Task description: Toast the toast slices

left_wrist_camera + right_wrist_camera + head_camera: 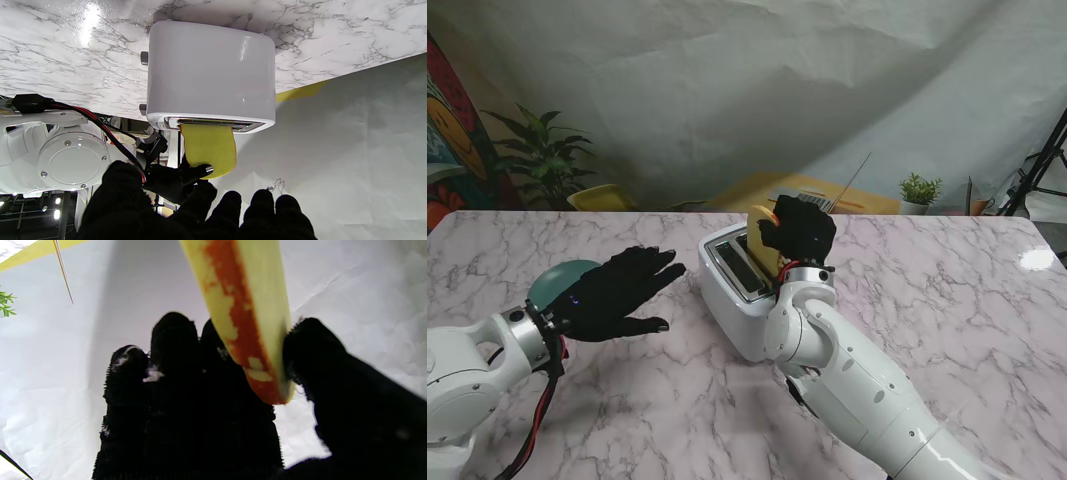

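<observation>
Your right hand [799, 232] pinches the toast slice [209, 150] between thumb and fingers, upright, its lower edge already in the toaster [745, 292] slot, long axis along the slot. Push straight down. Left hand [617, 294] hovers spread, empty, beside the toaster.
</observation>
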